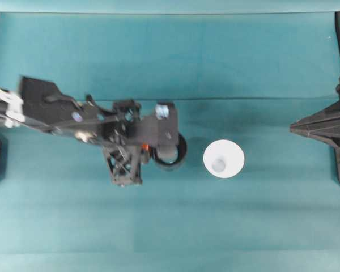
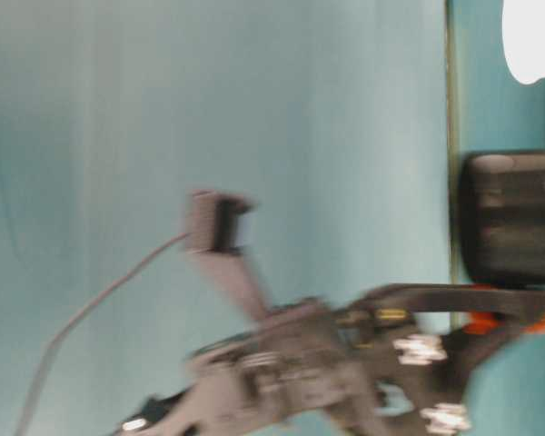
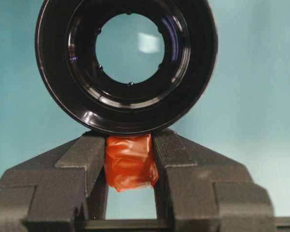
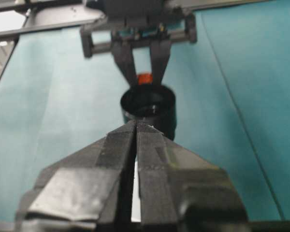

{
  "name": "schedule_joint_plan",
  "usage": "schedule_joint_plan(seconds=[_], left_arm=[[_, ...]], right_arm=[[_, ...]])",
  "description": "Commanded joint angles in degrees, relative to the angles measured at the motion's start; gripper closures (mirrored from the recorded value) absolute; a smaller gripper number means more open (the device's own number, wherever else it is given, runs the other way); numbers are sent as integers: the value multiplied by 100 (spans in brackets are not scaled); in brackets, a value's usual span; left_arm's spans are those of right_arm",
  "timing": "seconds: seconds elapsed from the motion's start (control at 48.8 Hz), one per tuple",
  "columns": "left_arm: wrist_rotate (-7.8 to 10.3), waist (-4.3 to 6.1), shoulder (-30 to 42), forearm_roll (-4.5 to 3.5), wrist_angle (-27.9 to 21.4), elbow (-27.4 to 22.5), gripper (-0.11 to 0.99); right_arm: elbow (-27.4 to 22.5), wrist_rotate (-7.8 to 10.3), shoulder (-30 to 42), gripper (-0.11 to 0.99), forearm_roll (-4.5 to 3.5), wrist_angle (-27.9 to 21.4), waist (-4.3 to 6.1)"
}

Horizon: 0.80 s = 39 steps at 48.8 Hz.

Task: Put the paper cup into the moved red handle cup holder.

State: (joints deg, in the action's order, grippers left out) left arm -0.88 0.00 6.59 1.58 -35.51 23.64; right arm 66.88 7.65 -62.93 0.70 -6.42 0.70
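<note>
Here, nearest in the right wrist view, the right gripper (image 4: pixel 136 126) is seen with its 2 fingers pressed together and nothing between them; in the overhead view it is parked at the right edge of the teal table (image 1: pixel 272 226), well apart from the work. Just beyond its tips in that wrist view stands the red handle cup holder (image 4: pixel 149 110), upright, with the left gripper (image 4: pixel 144 77) behind it.

In the left wrist view the 2 fingers (image 3: pixel 77 166) are clenched on the red-orange handle tab (image 3: pixel 130 162), and the holder's glossy black ring is seen open at top and bottom, the table visible through it.

From overhead, the paper cup (image 1: pixel 224 158) is found upright on the table, near the holder's right side but not touching it, its mouth upward.

The paper cup is judged light, thin-walled and easily crushed, so a gentle pinch across the rim or upper wall would be called for. The holder is judged rigid and slick; the taped tab is the sensible hold, and it may pivot if the cup is pushed in off-centre.
</note>
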Motion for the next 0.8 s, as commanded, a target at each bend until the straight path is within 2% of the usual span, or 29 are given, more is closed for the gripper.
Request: schedule_joint_plan(seconds=[0.0, 0.123, 0.369, 0.594, 0.778], left_arm=[[-9, -18, 105, 18, 105, -70, 62], [9, -18, 202, 18, 272, -70, 62], [26, -114, 246, 18, 343, -18, 62], [343, -132, 255, 18, 343, -9, 62], [387, -132, 264, 18, 352, -44, 62]], right_arm=[[-44, 53, 35, 97, 18, 26, 18], [-44, 53, 26, 97, 18, 18, 26], [-44, 62, 26, 97, 18, 18, 35], [-44, 62, 26, 97, 18, 26, 26], [-44, 62, 26, 97, 18, 18, 26]])
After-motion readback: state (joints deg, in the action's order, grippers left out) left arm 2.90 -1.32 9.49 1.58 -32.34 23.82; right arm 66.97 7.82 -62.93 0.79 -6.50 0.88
